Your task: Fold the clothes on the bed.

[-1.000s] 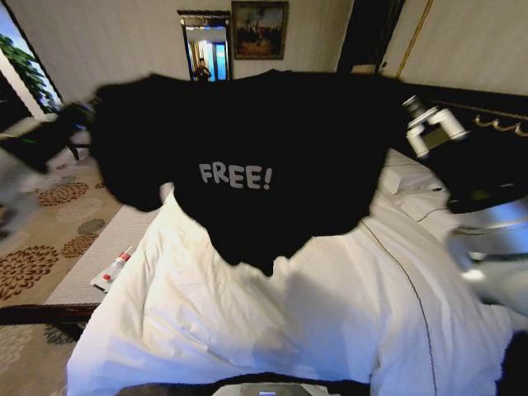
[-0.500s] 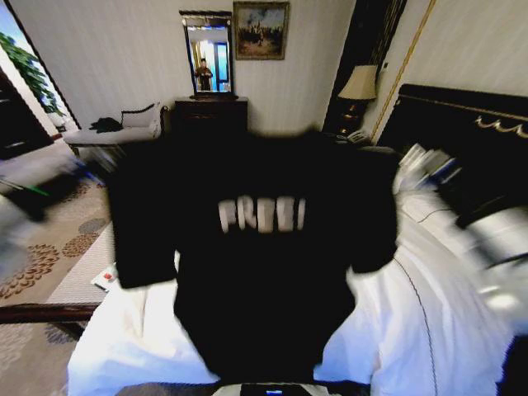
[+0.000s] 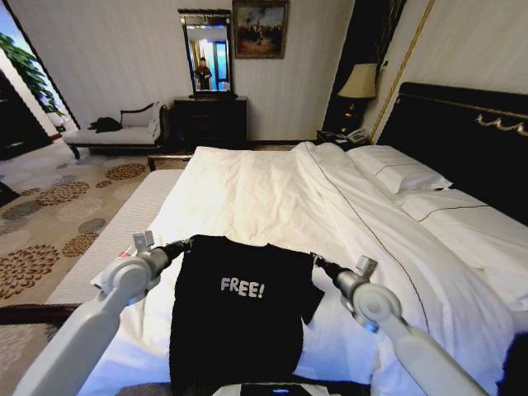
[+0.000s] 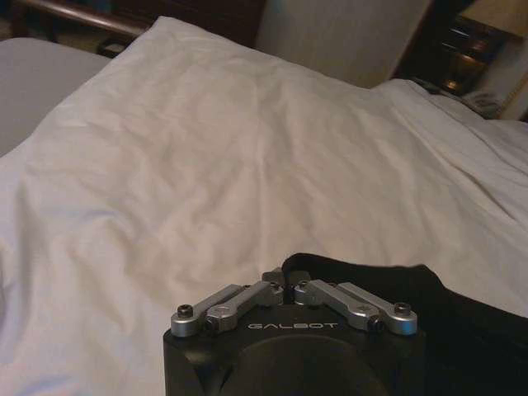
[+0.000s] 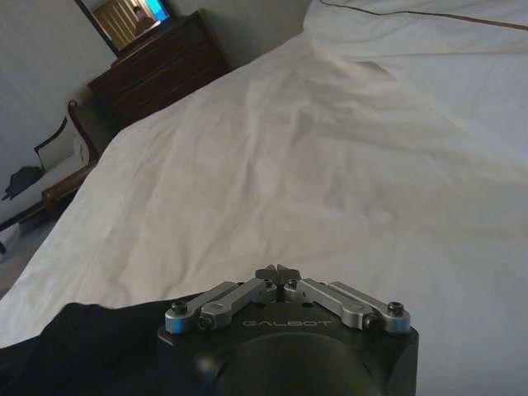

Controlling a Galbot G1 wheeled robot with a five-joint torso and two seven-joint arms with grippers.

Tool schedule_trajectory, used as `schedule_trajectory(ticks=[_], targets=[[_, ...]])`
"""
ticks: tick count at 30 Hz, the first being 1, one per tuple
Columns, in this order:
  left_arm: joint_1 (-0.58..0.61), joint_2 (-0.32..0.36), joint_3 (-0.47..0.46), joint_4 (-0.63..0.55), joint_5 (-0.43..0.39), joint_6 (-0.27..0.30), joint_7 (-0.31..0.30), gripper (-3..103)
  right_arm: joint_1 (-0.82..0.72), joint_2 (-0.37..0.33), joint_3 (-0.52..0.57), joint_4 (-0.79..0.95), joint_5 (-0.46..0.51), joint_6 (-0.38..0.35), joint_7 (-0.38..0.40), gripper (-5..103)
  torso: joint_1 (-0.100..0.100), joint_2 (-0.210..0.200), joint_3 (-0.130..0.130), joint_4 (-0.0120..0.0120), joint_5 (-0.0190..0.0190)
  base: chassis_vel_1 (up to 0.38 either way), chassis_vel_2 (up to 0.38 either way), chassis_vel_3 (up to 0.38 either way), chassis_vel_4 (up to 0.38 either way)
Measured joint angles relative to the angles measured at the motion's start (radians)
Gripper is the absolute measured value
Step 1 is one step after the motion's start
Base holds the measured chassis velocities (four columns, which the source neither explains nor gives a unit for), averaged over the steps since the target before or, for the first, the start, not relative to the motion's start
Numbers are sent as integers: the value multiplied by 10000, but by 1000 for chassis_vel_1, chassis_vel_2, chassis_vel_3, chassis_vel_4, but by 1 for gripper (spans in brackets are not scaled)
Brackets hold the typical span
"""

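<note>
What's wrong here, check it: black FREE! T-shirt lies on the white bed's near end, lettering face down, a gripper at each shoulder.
The lettering is face up, not down: the head view shows "FREE!" on the T-shirt. The rest holds: it lies on the bed, left gripper and right gripper at its shoulders.

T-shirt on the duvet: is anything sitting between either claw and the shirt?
Nothing visible. The left claw and right claw are shut on the top corners of the black T-shirt, which lies lettering-up on the white duvet.
</note>
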Motion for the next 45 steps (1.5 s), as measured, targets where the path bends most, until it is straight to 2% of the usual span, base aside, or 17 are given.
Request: schedule_trajectory(ticks=[3,4,6,8,12,20,28,30,35,40,45], targets=[[-702,-608,393,1283,760,-276,320,1,985,302,-523,-1187,-389,299,-403,0,-1,0,-1,-1,0,0,0,0,0],[-702,-608,393,1283,760,-276,320,1,985,302,-523,-1187,-389,299,-403,0,-1,0,-1,-1,0,0,0,0,0],[-1181,-1101,594,2358,1229,-483,492,1,1515,577,-820,-1935,-627,454,-598,0,0,0,0,-4,0,0,0,0,0],[-1244,-1174,612,2526,1282,-513,518,1,1602,634,-873,-2082,-677,482,-642,0,0,-1,0,-5,0,0,0,0,0],[-1662,-1870,712,3855,2069,-1013,883,1,2327,1110,-1386,-3473,-1129,923,-1285,0,-1,0,-1,-4,-1,0,0,0,0],[-2245,-2358,685,5121,2676,-1488,1220,1,3609,1774,-2096,-5120,-1737,1489,-2026,0,-2,-1,-1,-1,-1,0,0,0,0],[-3090,-2591,761,6219,2934,-2004,1549,1,4509,2027,-2455,-6007,-1989,1637,-2156,0,-3,1,-4,-6,-3,0,0,0,0],[-3370,-2789,964,6816,3268,-2096,1665,1,4753,2213,-2668,-6550,-2267,1614,-2137,0,-2,0,-3,-4,-1,0,0,0,0],[-3487,-3247,1126,7453,3905,-2167,1796,1,4896,2519,-3045,-7357,-2822,1689,-2188,0,-1,0,-2,-3,0,0,0,0,0],[-3381,-3436,1058,7799,4388,-2216,1835,1,4673,2666,-2960,-7199,-2856,1814,-2269,0,-2,0,-2,-4,1,0,0,0,0],[-2888,-3217,718,7563,4447,-2105,1671,1,4012,2401,-2658,-6029,-2358,1902,-2181,0,-2,2,-4,-7,-3,0,0,0,0]])
